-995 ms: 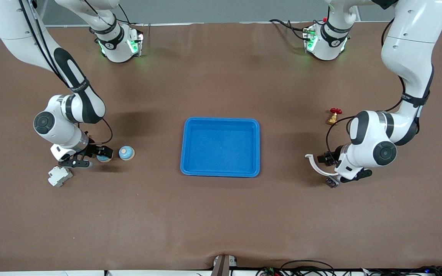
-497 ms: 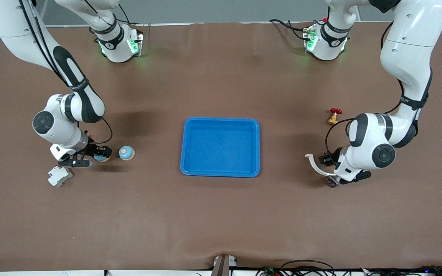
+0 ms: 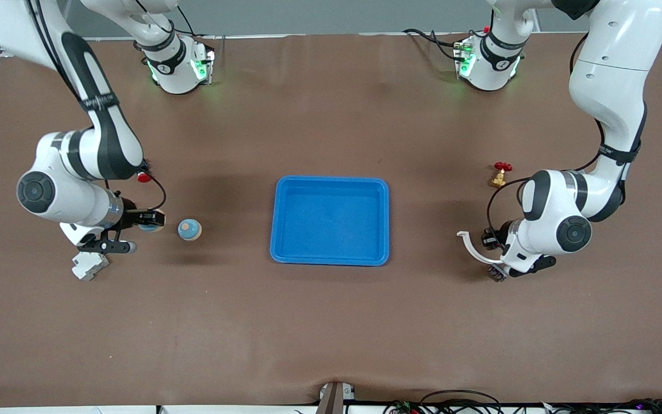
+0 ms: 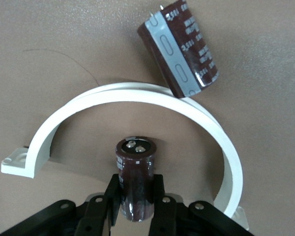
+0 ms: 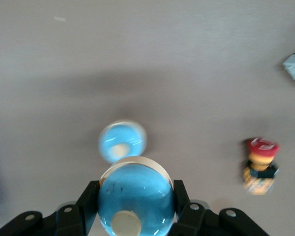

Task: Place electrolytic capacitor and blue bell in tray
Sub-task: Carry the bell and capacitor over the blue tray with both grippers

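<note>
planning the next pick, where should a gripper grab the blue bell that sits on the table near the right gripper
Take the free blue bell across its round dome, coming straight down from above: it stands upright, knob up, with nothing against its sides. The right gripper holds its twin that way; the left gripper holds a capacitor.
</note>
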Robot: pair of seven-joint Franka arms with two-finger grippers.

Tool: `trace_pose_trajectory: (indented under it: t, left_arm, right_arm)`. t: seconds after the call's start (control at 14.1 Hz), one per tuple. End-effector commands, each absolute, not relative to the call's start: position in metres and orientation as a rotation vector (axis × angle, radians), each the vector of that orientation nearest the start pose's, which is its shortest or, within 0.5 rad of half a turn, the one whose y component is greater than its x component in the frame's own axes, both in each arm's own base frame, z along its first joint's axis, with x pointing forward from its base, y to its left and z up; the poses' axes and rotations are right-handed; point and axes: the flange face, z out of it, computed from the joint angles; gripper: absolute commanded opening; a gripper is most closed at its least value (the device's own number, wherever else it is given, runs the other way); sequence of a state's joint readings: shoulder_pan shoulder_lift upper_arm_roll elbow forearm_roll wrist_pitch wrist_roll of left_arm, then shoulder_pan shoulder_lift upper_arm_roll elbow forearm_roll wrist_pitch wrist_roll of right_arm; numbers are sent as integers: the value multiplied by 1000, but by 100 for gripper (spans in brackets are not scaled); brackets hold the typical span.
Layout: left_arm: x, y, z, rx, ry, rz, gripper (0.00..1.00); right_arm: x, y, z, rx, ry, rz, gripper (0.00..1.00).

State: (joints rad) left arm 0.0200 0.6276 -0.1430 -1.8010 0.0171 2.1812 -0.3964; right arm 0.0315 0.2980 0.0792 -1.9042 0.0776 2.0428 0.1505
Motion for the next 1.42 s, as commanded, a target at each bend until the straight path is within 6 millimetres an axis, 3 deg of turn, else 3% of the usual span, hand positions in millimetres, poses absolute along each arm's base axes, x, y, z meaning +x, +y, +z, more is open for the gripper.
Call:
trace_pose_trajectory:
  t: [0.0,0.21,0.43,0.57,0.78,0.99,1.14,1.35]
  left_arm:
    - [627,-70,187,-3080,-446,363,3]
    - [636,-73,214,-3075,-459,362,3]
    - [651,-92,259,-3026,-538,435,3]
    - [658,-117,286,-3005,-601,432,4]
    - [656,-178,313,-2950,-824,387,4]
    - [643,-247,329,-2919,-972,353,4]
    - [633,-283,338,-2906,-1029,333,4]
    - [609,-340,335,-2888,-1082,325,4]
  right_arm:
    - [592,122,344,-3017,237,290,0]
    - [580,185,345,-3019,364,259,0]
    - [561,253,339,-2995,468,156,0]
    - [541,306,334,-2962,534,81,0]
    - [521,359,307,-2919,616,33,0]
    - [510,385,281,-2886,657,3,0]
    - [504,396,259,-2882,665,1,0]
    - [494,399,231,-2886,655,-6,0]
